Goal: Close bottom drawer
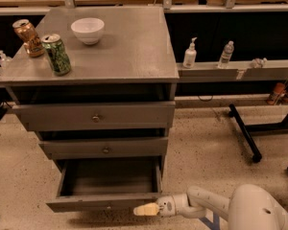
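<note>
Three grey wooden drawers, the slim bottom drawer (pixel 103 206) standing open. On the grey surface (pixel 134 51): two cans, an orange can (pixel 29 37) and a green can (pixel 56 54), plus one white bowl (pixel 88 30). The cream-tipped pincer (pixel 146 209) sits at that drawer's front, right end; open or closed, can't tell.

White arm (pixel 206 202), cream jaws at tip

Bottom drawer (pixel 100 201): grey, slim front, small knob, pulled open; front panel's right end just beside gripper (pixel 145 209).

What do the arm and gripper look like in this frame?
The gripper, low by the open bottom drawer's front panel, is cream and tapered. The arm is smooth white rounded shells with a greyish wrist collar. No cables visible.
</note>
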